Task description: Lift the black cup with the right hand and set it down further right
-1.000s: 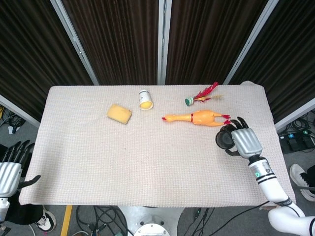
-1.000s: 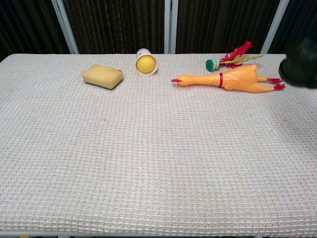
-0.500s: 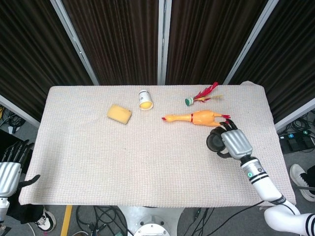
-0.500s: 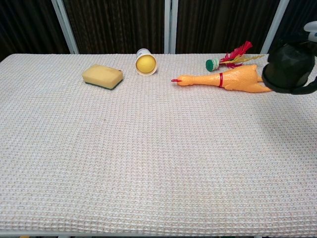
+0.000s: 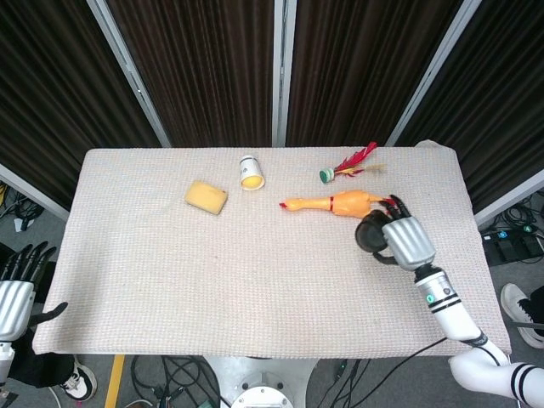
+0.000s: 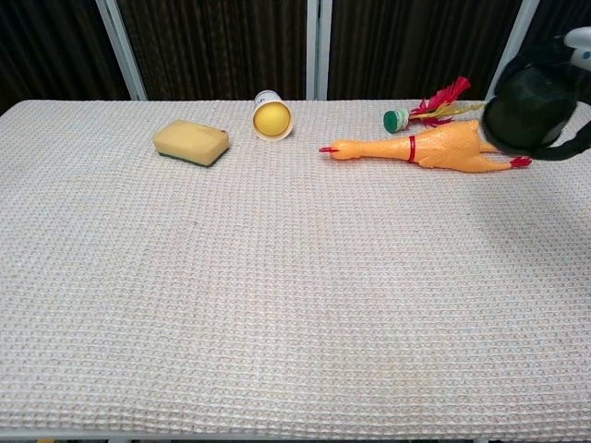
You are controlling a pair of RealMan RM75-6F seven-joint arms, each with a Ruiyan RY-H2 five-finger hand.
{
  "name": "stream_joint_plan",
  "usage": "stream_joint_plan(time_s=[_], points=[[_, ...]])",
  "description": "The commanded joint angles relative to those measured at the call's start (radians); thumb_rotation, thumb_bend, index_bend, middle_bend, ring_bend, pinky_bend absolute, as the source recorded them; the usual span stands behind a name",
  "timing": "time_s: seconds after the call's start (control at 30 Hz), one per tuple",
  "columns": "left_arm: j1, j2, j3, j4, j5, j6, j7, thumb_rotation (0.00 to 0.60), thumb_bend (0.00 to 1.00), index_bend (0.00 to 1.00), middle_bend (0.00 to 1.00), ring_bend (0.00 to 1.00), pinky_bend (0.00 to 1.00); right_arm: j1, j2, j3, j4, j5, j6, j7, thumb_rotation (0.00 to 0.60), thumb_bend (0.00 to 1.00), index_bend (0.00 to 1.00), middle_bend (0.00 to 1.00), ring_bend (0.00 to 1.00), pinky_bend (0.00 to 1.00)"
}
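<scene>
The right hand (image 5: pixel 407 241) grasps the black cup (image 5: pixel 371 233), with dark fingers (image 5: pixel 396 206) wrapped around its side. In the chest view the black cup (image 6: pixel 523 107) is clearly above the bench surface, at the far right edge of the picture, and it overlaps the tail end of the rubber chicken (image 6: pixel 427 148). The silver back of the hand faces up in the head view, and the white forearm (image 5: pixel 444 302) goes down toward the lower right corner.

Just beside the cup, to its left, the rubber chicken (image 5: pixel 336 204) lies on its side on the bench (image 5: pixel 255 280), with its beak pointing left and its red feet near the hand. A little behind it lies a shuttlecock (image 5: pixel 348 165) with red feathers and a green base. Further left, a white paper cup (image 5: pixel 250 172) lies tipped over, with its yellow inside toward the camera. Near it is a yellow sponge (image 5: pixel 206 197) with a dark green underside.

The left hand (image 5: pixel 19 289) is well apart from all this, off the lower left corner of the bench, holding nothing, its fingers spread.
</scene>
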Motion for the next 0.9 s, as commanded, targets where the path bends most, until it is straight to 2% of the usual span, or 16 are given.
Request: stream_joint_plan(time_s=[0.03, 0.2, 0.27, 0.33, 0.4, 0.5, 0.57, 0.67, 0.73, 0.9], points=[[0.000, -0.001, 0.001, 0.001, -0.001, -0.003, 0.002, 0.600, 0.11, 0.09, 0.04, 0.00, 0.11, -0.010, -0.015, 0.015, 0.044, 0.064, -0.031, -0.019, 0.600, 0.16, 0.42, 0.46, 0.11, 0.00], [0.003, 0.002, 0.003, -0.002, -0.004, -0.003, 0.008, 0.600, 0.11, 0.09, 0.04, 0.00, 0.11, 0.047, -0.008, -0.075, -0.185, -0.120, -0.114, 0.060, 0.600, 0.16, 0.42, 0.46, 0.10, 0.00], [0.004, 0.006, 0.002, -0.002, -0.004, -0.002, 0.006, 0.600, 0.11, 0.09, 0.04, 0.00, 0.11, 0.062, -0.007, -0.104, -0.231, -0.205, -0.109, 0.086, 0.600, 0.16, 0.42, 0.46, 0.10, 0.00], [0.005, 0.008, 0.002, -0.002, -0.002, 0.001, 0.004, 0.600, 0.11, 0.09, 0.04, 0.00, 0.11, 0.058, -0.003, -0.111, -0.226, -0.243, -0.077, 0.100, 0.600, 0.16, 0.42, 0.46, 0.10, 0.00], [0.006, 0.009, 0.003, -0.001, -0.001, 0.003, 0.000, 0.600, 0.11, 0.09, 0.04, 0.00, 0.11, 0.034, 0.008, -0.088, -0.185, -0.207, -0.030, 0.103, 0.600, 0.16, 0.42, 0.46, 0.10, 0.00], [0.006, 0.008, 0.003, 0.001, 0.001, 0.005, -0.005, 0.600, 0.11, 0.09, 0.04, 0.00, 0.11, -0.004, 0.024, -0.015, -0.090, -0.045, 0.010, 0.054, 0.600, 0.16, 0.42, 0.46, 0.10, 0.00], [0.005, 0.006, 0.001, 0.001, 0.003, 0.006, -0.007, 0.600, 0.11, 0.09, 0.04, 0.00, 0.11, -0.018, 0.030, 0.021, -0.014, 0.079, -0.002, -0.015, 0.600, 0.16, 0.42, 0.46, 0.10, 0.00], [0.003, 0.005, 0.000, -0.002, 0.006, 0.007, -0.005, 0.600, 0.11, 0.09, 0.04, 0.00, 0.11, -0.022, 0.039, 0.027, 0.013, 0.198, -0.073, -0.052, 0.600, 0.16, 0.42, 0.46, 0.10, 0.00], [0.001, 0.005, 0.001, -0.003, 0.007, 0.003, -0.001, 0.600, 0.11, 0.09, 0.04, 0.00, 0.11, -0.015, 0.049, 0.002, -0.030, 0.192, -0.122, -0.049, 0.600, 0.16, 0.42, 0.46, 0.10, 0.00], [-0.001, 0.005, 0.001, -0.009, -0.001, -0.009, 0.011, 0.600, 0.11, 0.09, 0.04, 0.00, 0.11, 0.032, 0.074, -0.083, -0.263, -0.040, -0.229, 0.102, 0.600, 0.17, 0.42, 0.46, 0.10, 0.00]])
